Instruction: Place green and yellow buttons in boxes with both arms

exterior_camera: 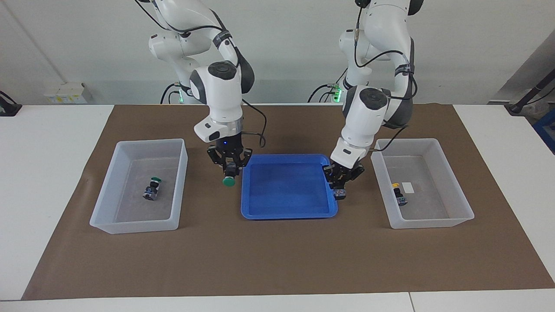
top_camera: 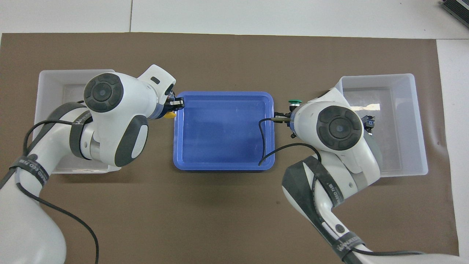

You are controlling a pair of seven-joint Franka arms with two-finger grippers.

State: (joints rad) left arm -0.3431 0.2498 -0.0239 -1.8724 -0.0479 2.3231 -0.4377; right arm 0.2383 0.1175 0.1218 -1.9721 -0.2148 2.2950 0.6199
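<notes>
**Inspector:** Report both grippers and what they carry.

**Onlooker:** The right gripper (exterior_camera: 229, 170) is clamped on a green button (exterior_camera: 229, 181), cap pointing sideways, over the brown mat (exterior_camera: 277, 260) in the gap between the blue tray (exterior_camera: 288, 214) and the box toward the right arm's end (exterior_camera: 134, 225). The left gripper (exterior_camera: 341, 185) is closed on a yellow button (top_camera: 169, 115), over the tray's edge on the side of the other box (exterior_camera: 429, 223). Its cap shows only in the overhead view; from the facing view I see just the body's lower end.

**Inspector:** Why held there?

**Onlooker:** I judge each arm is mid-carry, each facing the box on its own side. Both loads are raised, which would let them pass over the box walls.

**Inspector:** The boxes' contents?

**Onlooker:** One green-capped button (exterior_camera: 151, 190) lies on the floor of the box at the right arm's end; one yellow-capped button (exterior_camera: 399, 193) lies in the other, beside a white sticker (exterior_camera: 408, 187). So colours appear sorted by box.

**Inspector:** The tray?

**Onlooker:** No buttons in it.

**Inspector:** Risk?

**Onlooker:** Releasing short of a wall would drop a button onto the mat.
</notes>
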